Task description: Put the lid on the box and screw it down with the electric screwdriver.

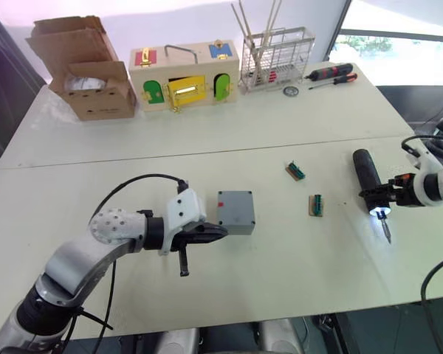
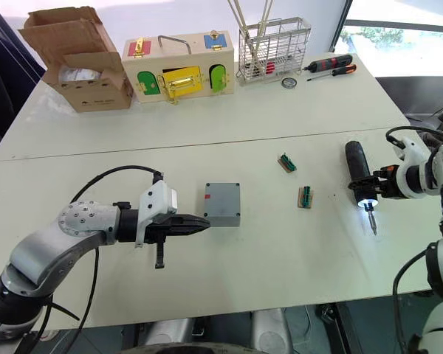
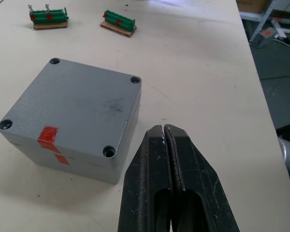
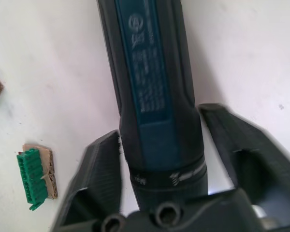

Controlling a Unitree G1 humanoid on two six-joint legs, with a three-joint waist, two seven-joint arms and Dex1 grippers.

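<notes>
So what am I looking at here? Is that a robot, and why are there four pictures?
Yes, a robot with two arms. Two pictures come from cameras on its head, looking down at a white table. The other two come from cameras on its wrists. The left gripper, with its fingers shut and holding nothing, sits beside the box, a small grey one whose lid is already on top. The right gripper has a finger on each side of the electric screwdriver, whose tip glows. Two small green connectors lie between them. At the far edge stand a cardboard box and a wooden box.
</notes>
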